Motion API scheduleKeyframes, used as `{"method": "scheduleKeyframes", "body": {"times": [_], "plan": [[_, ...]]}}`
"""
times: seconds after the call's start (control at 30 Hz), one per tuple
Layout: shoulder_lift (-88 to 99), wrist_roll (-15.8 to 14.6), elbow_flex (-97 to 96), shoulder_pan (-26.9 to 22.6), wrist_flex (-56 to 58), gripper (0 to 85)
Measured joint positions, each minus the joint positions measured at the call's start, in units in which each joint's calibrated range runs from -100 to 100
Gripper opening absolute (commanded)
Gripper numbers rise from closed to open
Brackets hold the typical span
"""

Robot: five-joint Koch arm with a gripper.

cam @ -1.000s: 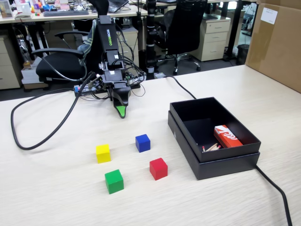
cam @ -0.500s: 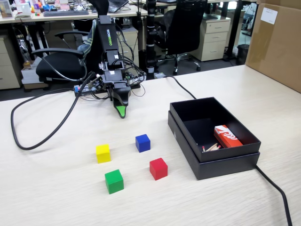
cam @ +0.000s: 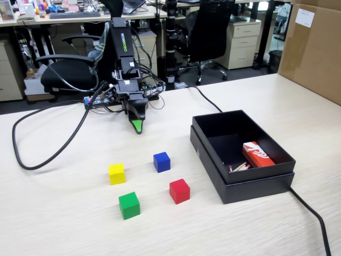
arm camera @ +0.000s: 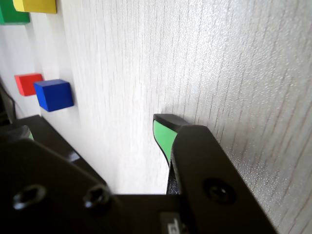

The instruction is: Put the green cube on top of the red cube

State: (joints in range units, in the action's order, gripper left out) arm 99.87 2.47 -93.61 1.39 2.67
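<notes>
The green cube (cam: 129, 205) sits on the light wooden table near its front edge; the wrist view shows a corner of it (arm camera: 12, 14) at the top left. The red cube (cam: 179, 191) sits to its right, about a cube's width away, and shows small in the wrist view (arm camera: 28, 84). My gripper (cam: 137, 125) hangs tip-down at the back of the table, well behind all the cubes and touching none. In the wrist view the gripper (arm camera: 95, 129) has its green-padded jaws apart, with bare table between them. It is open and empty.
A blue cube (cam: 161, 161) and a yellow cube (cam: 116, 173) lie between the gripper and the task cubes. An open black box (cam: 256, 186) at the right holds a red-and-white box (cam: 257, 154). A black cable (cam: 48, 154) loops at the left, and a cardboard box (cam: 314, 48) stands at the far right.
</notes>
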Motion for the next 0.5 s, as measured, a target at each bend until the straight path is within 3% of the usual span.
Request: {"method": "scheduleKeyframes", "body": {"times": [0.5], "plan": [[0.0, 0.0, 0.09, 0.05, 0.0, 48.0]]}}
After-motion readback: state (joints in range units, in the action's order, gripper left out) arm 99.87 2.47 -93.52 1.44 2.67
